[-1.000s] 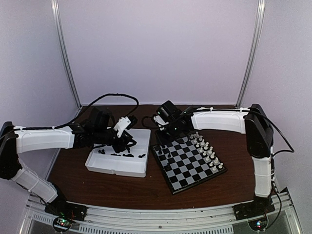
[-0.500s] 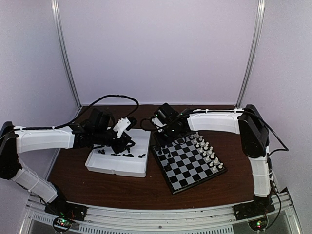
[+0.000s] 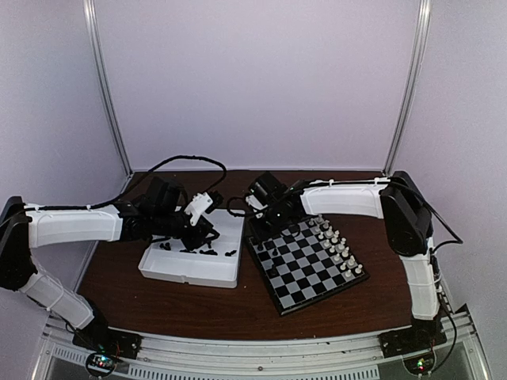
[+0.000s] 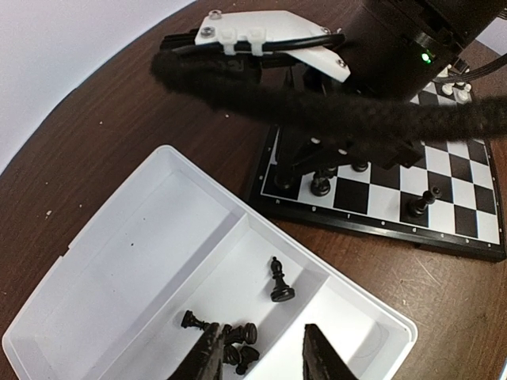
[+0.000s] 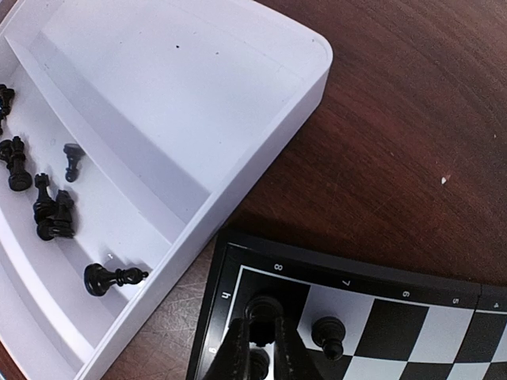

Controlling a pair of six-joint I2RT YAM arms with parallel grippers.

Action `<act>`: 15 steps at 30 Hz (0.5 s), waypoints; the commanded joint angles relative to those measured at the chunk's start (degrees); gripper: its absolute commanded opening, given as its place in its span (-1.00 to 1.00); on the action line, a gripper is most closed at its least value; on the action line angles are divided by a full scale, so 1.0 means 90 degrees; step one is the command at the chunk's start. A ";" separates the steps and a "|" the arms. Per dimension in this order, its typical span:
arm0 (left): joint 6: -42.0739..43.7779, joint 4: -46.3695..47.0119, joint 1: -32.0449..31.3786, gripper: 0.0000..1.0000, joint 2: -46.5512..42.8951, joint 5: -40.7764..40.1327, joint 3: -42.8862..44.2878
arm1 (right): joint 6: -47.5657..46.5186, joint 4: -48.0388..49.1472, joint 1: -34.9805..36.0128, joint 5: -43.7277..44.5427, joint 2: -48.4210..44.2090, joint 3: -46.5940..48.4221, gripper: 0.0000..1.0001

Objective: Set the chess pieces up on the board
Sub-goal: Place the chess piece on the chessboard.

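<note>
Right gripper (image 5: pixel 260 339) is low over the board (image 5: pixel 212 273), fingers drawn nearly together around the corner piece (image 5: pixel 261 310). It looks like a pinch on that tiny black man, though the wrist view cuts off at the fingertips, so I can't swear the pads bear on it. The spot makes sense: that is the board's corner square nearest the tray (image 5: pixel 261 131), where the back rank begins. A second black piece (image 5: pixel 327 332) stands on the next square along the same edge, so the rank is being filled from the corner.

Over to the left gripper (image 4: pixel 265 360). Its fingers are spread with nothing between them, hanging over the tray's middle compartment at its near end. Right under the left finger lies the heap of black pieces (image 4: pixel 236 348), tipped over and tangled. One lone piece (image 4: pixel 279 282) lies on its side just beyond. That's a ready stance, jaws wide enough to drop around a piece, my guess being the lone one as the easier pick.

From above, the white pieces (image 3: pixel 337 245) line the board's right edge. The black side near the tray is mostly bare, so plenty remains.
</note>
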 commanded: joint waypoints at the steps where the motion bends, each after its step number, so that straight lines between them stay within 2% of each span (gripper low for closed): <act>1: 0.0047 0.0138 0.0007 -0.30 0.0087 -0.0039 0.0059 | -0.0067 0.0044 0.0010 0.0159 0.0166 0.0171 -0.77; 6: 0.0054 0.0103 0.0008 -0.30 0.0129 -0.0022 0.0095 | -0.0084 0.0053 0.0015 0.0159 0.0208 0.0190 -0.72; 12: 0.0067 0.0065 0.0007 -0.30 0.0173 -0.0032 0.0156 | -0.0106 0.0018 0.0014 0.0201 0.0151 0.0212 -0.38; 15: 0.0070 0.0053 0.0007 -0.30 0.0179 -0.0041 0.0164 | -0.0120 0.0005 0.0015 0.0229 0.0074 0.0217 -0.31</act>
